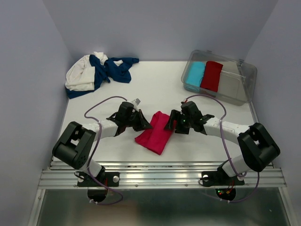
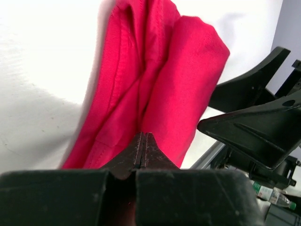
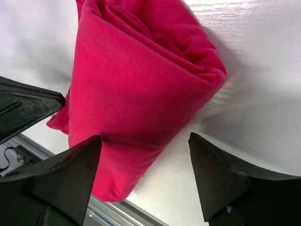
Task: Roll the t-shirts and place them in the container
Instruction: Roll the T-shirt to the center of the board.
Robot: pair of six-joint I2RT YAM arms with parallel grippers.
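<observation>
Left jaws pressed together, right jaws spread; clear bin (image 1: 233,87) holds blue roll (image 1: 194,74), red roll (image 1: 211,76).

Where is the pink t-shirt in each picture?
Top external: pink t-shirt lies centre-front, between left gripper and right gripper.
Left wrist: pink t-shirt fills the middle, above the shut fingers.
Right wrist: pink t-shirt sits centre-left, above the open fingers.
Shared landmark: white table beneath it.
</observation>
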